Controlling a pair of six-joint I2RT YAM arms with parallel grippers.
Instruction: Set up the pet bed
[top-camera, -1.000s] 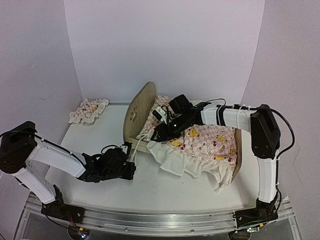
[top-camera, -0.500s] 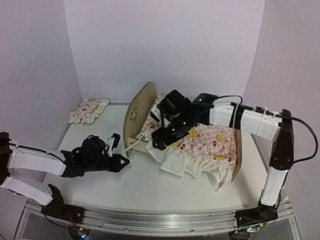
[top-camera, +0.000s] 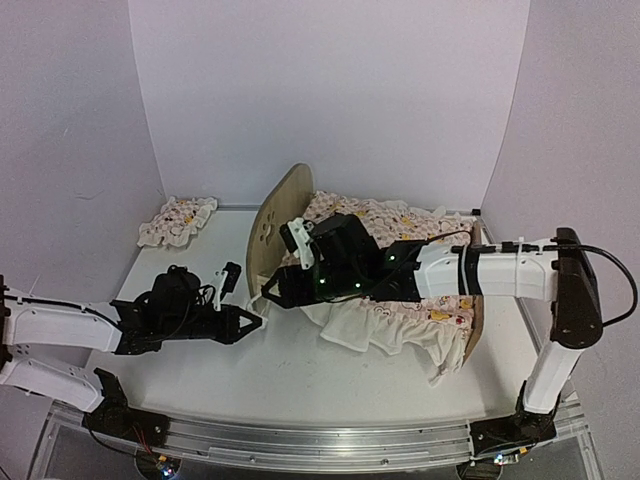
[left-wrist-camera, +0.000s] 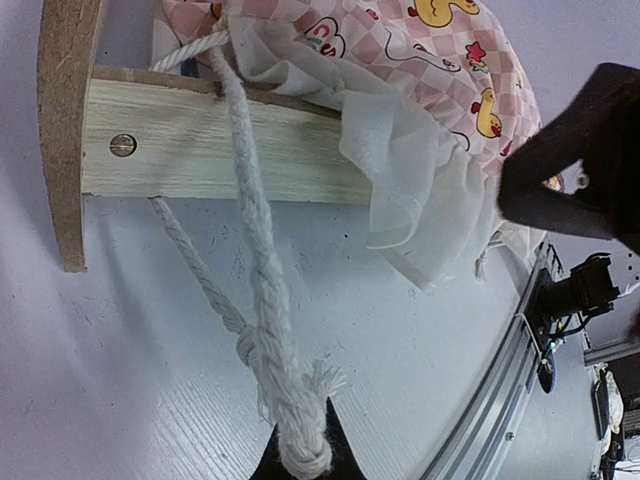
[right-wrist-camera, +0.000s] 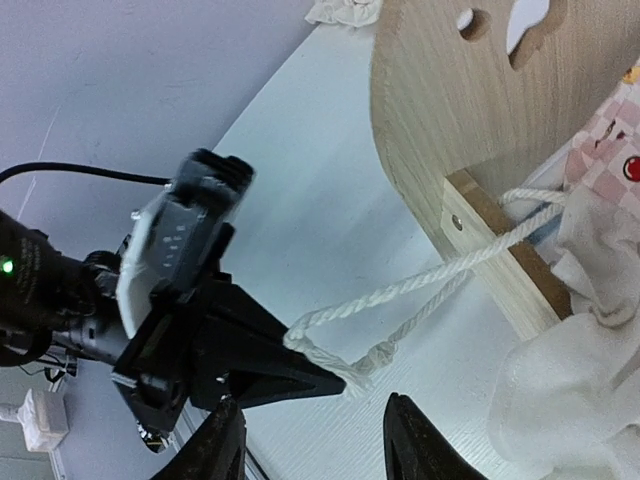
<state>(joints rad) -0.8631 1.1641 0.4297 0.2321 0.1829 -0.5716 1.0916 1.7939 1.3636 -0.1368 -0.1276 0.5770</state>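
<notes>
Left pincer clamped shut on the rope end; the bed sits just beyond it. Right pincer part open, empty, knot just ahead of its tips. Risk: a hard pull drags the light bed across the worktop, or the rope slips free.

The light plywood pet bed sits flat, its rounded paw-cutout headboard upright.

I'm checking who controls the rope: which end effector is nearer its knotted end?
Left. The left end effector pinches the rope's knotted end; the right end effector hovers just beside it, jaws open, not touching.
</notes>
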